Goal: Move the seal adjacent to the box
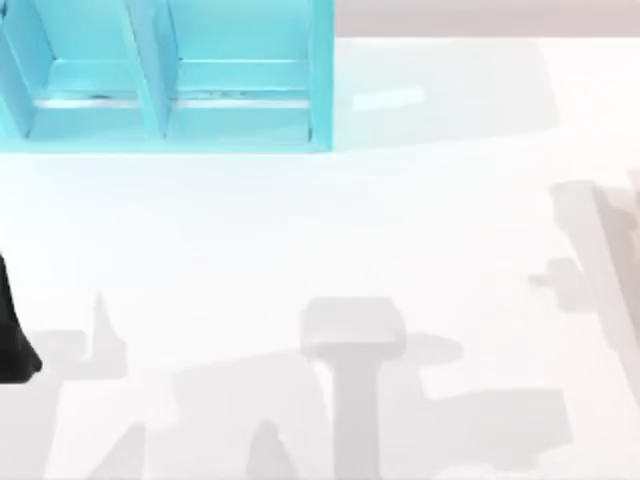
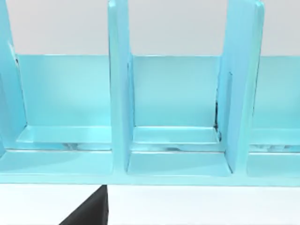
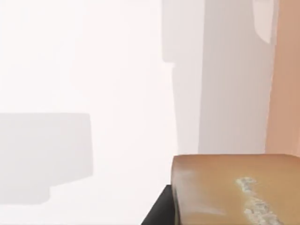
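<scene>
The box (image 1: 165, 80), a turquoise divided rack, is standing at the table's (image 1: 400, 220) far left. The seal (image 3: 234, 192) is sitting right against the right gripper's dark finger (image 3: 159, 211); whether it is clasped cannot be told.

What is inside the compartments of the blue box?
Nothing can be seen inside the blue box: the compartments facing the left wrist camera show bare floors and back walls. Its dividers cover small parts of the neighbouring compartments.
</scene>
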### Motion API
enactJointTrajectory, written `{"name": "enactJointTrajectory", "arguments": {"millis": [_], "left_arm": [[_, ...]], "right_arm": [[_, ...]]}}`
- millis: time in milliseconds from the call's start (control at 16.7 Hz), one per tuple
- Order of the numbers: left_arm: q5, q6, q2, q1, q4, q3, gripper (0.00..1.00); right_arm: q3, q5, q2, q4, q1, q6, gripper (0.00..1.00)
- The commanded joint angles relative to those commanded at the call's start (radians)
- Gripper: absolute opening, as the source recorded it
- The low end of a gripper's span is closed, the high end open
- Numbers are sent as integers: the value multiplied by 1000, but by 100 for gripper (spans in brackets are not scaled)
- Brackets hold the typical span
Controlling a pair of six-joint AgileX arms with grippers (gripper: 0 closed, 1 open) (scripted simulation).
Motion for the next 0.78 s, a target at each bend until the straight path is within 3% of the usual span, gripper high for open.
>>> {"name": "enactJointTrajectory", "arguments": {"millis": [480, 780], "left_arm": [[0, 0, 0, 0, 0, 0, 100], [0, 0, 0, 0, 0, 0, 100]], "right_arm": [[-167, 0, 16, 187, 0, 1, 0], [-177, 1, 20, 199, 1, 2, 0]]}}
